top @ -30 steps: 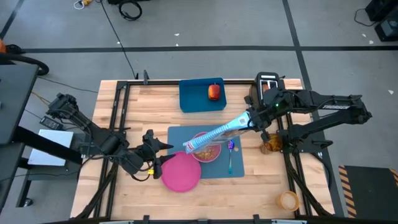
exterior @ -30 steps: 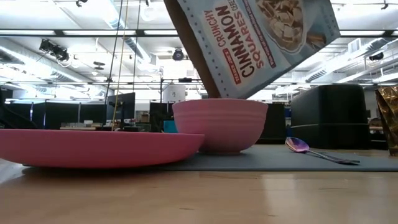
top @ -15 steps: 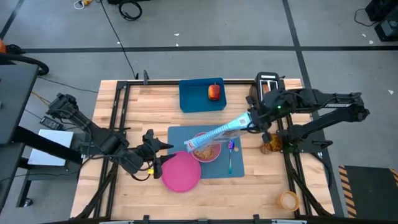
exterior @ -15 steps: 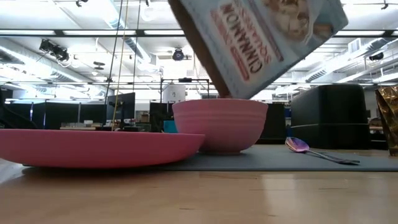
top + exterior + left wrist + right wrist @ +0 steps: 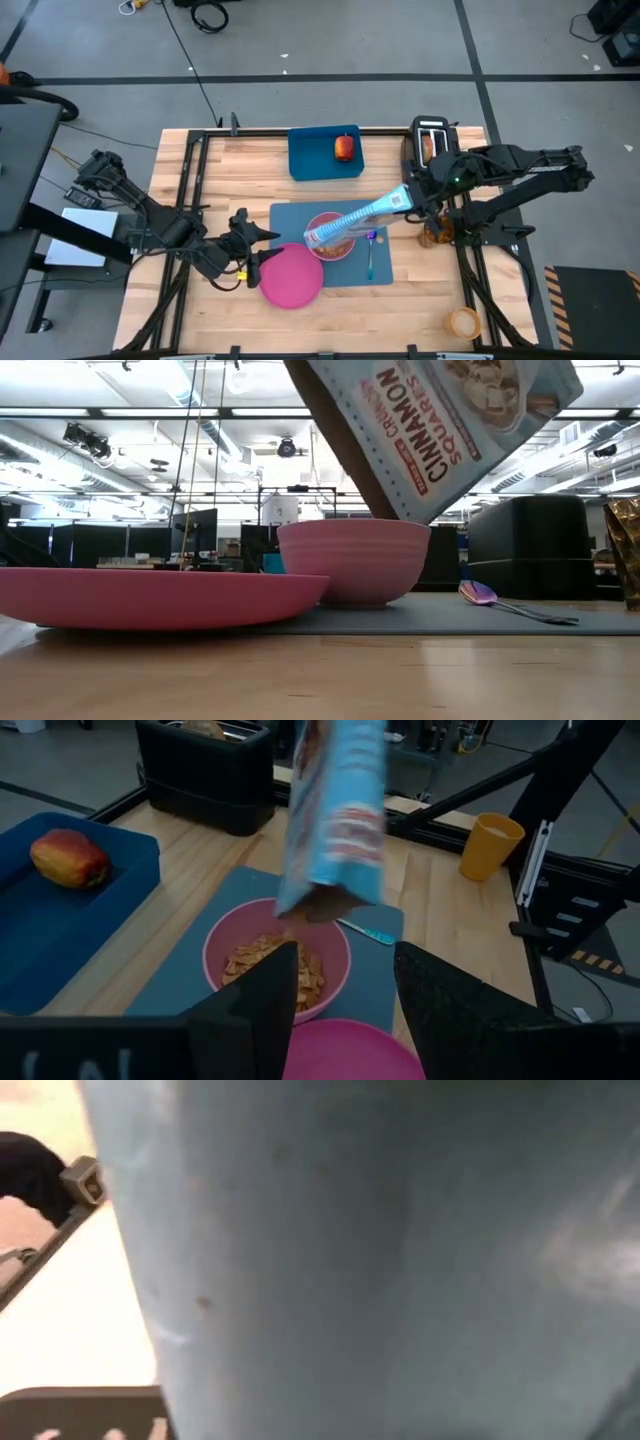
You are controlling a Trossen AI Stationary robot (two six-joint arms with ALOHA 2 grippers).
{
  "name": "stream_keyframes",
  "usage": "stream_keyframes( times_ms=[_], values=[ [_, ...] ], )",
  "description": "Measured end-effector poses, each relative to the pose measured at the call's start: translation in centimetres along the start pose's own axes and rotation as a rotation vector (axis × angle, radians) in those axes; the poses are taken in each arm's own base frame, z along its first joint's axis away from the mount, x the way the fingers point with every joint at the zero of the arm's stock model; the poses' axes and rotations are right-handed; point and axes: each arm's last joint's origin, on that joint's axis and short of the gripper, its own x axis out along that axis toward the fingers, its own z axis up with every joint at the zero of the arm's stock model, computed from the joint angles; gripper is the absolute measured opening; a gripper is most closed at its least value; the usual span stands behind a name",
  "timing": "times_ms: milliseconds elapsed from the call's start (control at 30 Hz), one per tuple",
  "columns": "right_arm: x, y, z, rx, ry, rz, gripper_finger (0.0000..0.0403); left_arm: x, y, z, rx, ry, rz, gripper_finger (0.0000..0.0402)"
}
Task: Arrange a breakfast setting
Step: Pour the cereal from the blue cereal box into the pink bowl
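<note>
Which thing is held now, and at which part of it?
The right hand holds the cereal box at its raised bottom end, tilted mouth-down over the pink bowl. The left hand holds nothing.

A robotics lab is indicated: a wooden worktop [image 5: 200,165] framed in black rails, a taped concrete floor [image 5: 330,50], ceiling strip lights [image 5: 120,415] and monitors [image 5: 195,532] are seen.

The table [image 5: 200,170] is pale wood with visible grain, lightly sheened; the mat [image 5: 290,215] looks matt and soft, like felt or rubber. The bowl [image 5: 355,560] and plate [image 5: 150,598] are smooth pink plastic; the cereal box [image 5: 440,420] is printed card, slightly glossy; the spoon [image 5: 482,594] bowl gleams like metal.
</note>
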Motion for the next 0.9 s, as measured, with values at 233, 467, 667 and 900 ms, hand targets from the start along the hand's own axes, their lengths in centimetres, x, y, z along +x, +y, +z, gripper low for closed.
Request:
stream_keyframes(
  times_ms=[233,467,667,900],
  values=[
    [0.9,0.0,0.7,-0.024,-0.036,0.016,0.0126,0.0,0.0,0.0,-0.001,-0.001,-0.001,0.0176],
    [4.0,-0.6,1.5,-0.071,-0.006,-0.029,0.0126,0.0,0.0,0.1,-0.006,-0.003,-0.005,0.0176],
    [5.0,-1.6,1.2,-0.066,0.051,-0.097,0.0126,-0.5,-0.5,-0.2,0.002,0.001,-0.033,0.0176],
    [3.8,-1.5,1.1,-0.065,0.026,-0.098,0.0126,-0.8,-0.8,-0.3,0.003,0.000,-0.045,0.0176]
  ],
)
